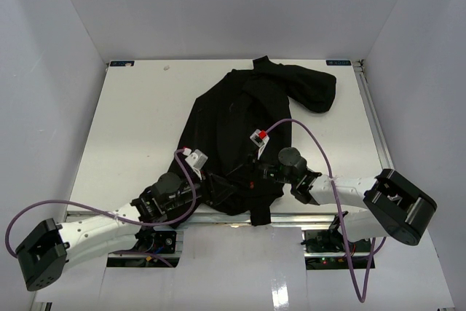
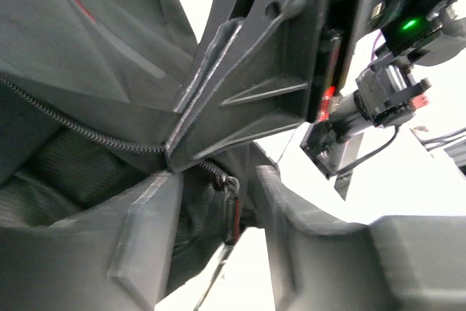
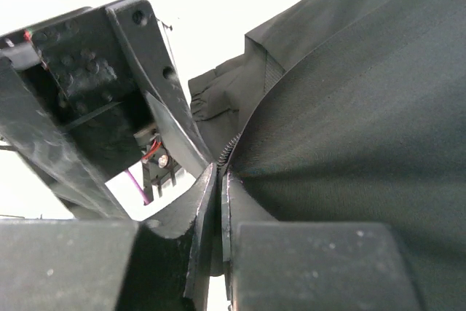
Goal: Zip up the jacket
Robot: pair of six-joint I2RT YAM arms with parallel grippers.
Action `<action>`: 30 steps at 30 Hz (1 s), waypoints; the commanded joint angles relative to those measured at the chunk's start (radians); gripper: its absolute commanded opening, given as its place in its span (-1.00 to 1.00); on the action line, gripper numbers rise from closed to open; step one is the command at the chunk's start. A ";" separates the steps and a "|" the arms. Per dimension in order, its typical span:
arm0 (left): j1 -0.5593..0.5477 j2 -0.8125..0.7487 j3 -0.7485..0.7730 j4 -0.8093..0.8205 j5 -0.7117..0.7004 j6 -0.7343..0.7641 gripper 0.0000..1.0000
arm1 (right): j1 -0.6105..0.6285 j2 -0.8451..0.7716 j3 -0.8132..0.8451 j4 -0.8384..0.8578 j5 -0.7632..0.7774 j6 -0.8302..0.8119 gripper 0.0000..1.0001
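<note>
The black jacket (image 1: 233, 118) lies spread on the white table, with its hem at the near edge. Both grippers meet at the bottom of its front zipper. My right gripper (image 1: 256, 174) is shut on the jacket's zipper edge. In the right wrist view its fingers (image 3: 220, 180) pinch the fabric just below the zipper teeth (image 3: 227, 152). My left gripper (image 1: 218, 189) is open. In the left wrist view its fingers (image 2: 218, 253) stand on either side of the metal zipper slider with its red-edged pull (image 2: 231, 209), without touching it. The right gripper's finger (image 2: 240, 85) sits just above.
A sleeve or hood bunches at the far right of the jacket (image 1: 313, 89). The table's metal front rail (image 1: 218, 216) runs under the hem. White walls enclose the table. Purple cables (image 1: 306, 132) loop over both arms.
</note>
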 commanded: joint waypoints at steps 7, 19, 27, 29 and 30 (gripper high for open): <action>0.007 -0.088 0.036 -0.153 -0.033 -0.073 0.41 | 0.014 -0.004 -0.010 0.113 -0.033 0.013 -0.84; 0.007 0.053 0.019 0.026 0.039 -0.067 -0.03 | 0.028 0.032 -0.005 0.170 -0.038 0.042 -0.85; 0.007 -0.007 -0.022 0.065 0.035 -0.033 -0.96 | 0.031 0.040 -0.029 0.169 -0.020 0.027 -0.62; 0.007 -0.026 -0.025 0.054 0.029 -0.030 -1.00 | 0.031 0.038 -0.037 0.176 -0.019 0.029 -0.47; 0.007 -0.031 -0.025 0.050 0.027 -0.028 -1.00 | 0.031 0.037 -0.041 0.177 -0.015 0.030 -0.42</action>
